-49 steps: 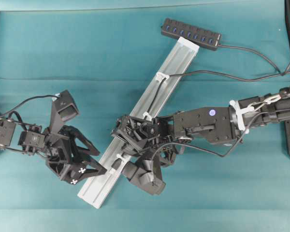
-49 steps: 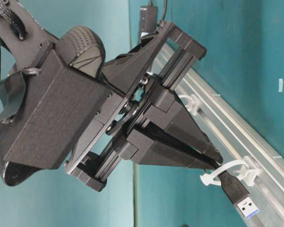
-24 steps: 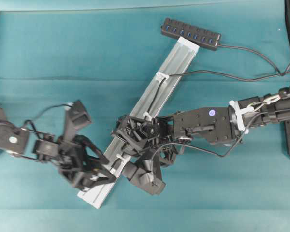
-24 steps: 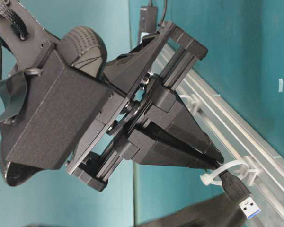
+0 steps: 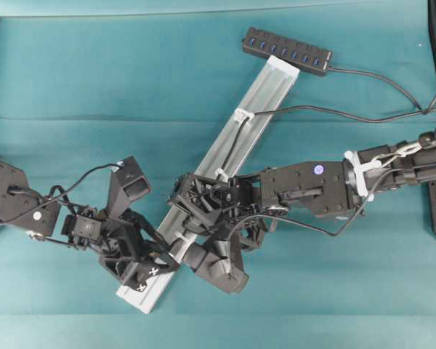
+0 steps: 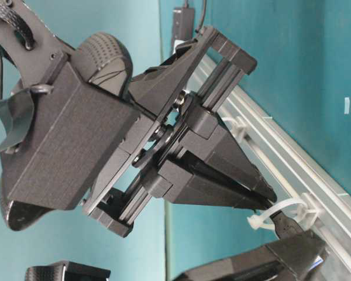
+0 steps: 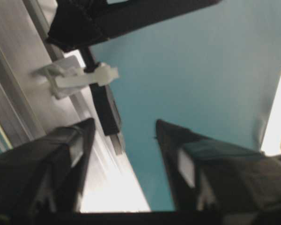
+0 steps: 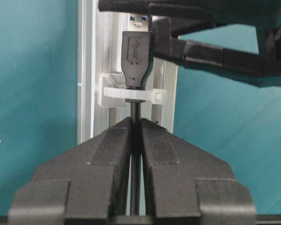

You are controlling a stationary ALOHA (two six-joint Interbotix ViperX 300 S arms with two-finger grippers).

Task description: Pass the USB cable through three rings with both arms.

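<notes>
The black USB cable [image 5: 236, 138] runs down the silver rail [image 5: 272, 83] through the upper ring [image 5: 242, 115] and the middle ring [image 5: 221, 174]. My right gripper [image 8: 136, 121] is shut on the cord just behind the lowest ring [image 8: 131, 96]. The plug [image 8: 138, 51] pokes out past that ring. My left gripper [image 7: 124, 123] is open around the plug [image 7: 107, 112], its fingers still apart, the plug close to the rail-side finger. From table level, a left finger [image 6: 281, 257] hides the plug's metal end below the ring [image 6: 281, 211].
A black multi-port hub [image 5: 287, 51] lies at the rail's far end, its own cable trailing to the right. Teal cloth covers the table. Both arms crowd the rail's lower end [image 5: 142, 294].
My left arm swung in from the left to the rail's lower end and its fingers now straddle the plug, narrower than before. The right gripper and cable have stayed put.
</notes>
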